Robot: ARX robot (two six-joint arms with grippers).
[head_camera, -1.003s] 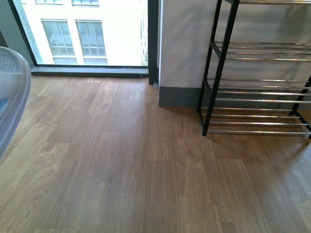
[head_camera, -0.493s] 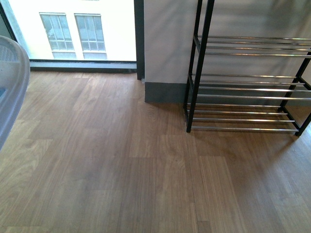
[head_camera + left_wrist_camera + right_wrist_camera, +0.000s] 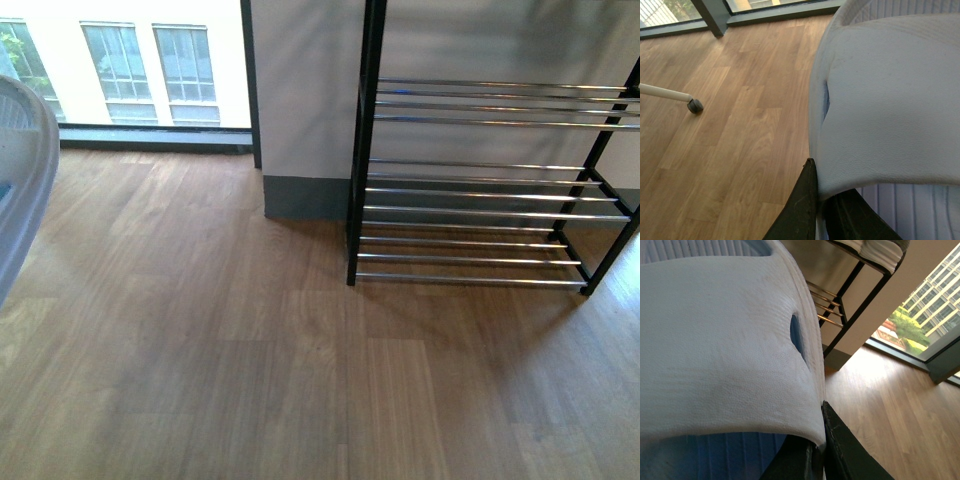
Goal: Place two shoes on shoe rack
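Toward the upper right of the front view stands the shoe rack [image 3: 362, 150], its chrome bars bare, backed against a grey wall. No shoes show in any view, so I cannot tell where they are; they may lie inside the white basket [image 3: 20, 180] whose curved edge fills the left border. Both wrist views show that basket's rim from close by: the left fingers [image 3: 802, 210] are pinched narrow onto it, and the right fingers [image 3: 845, 455] clamp another stretch of it likewise. The step in hand looks like bringing the basket up to the rack. It calls for both arms moving as one, rim level, so that neither grip twists or slips off the smooth plastic. Wooden floor [image 3: 250, 380] lies open across the middle and lower frame, giving ample room. The edges to mind are the rack's near left post, the dark skirting [image 3: 300, 195] beside it, and a castor [image 3: 694, 106] on the floor, apart from the basket.
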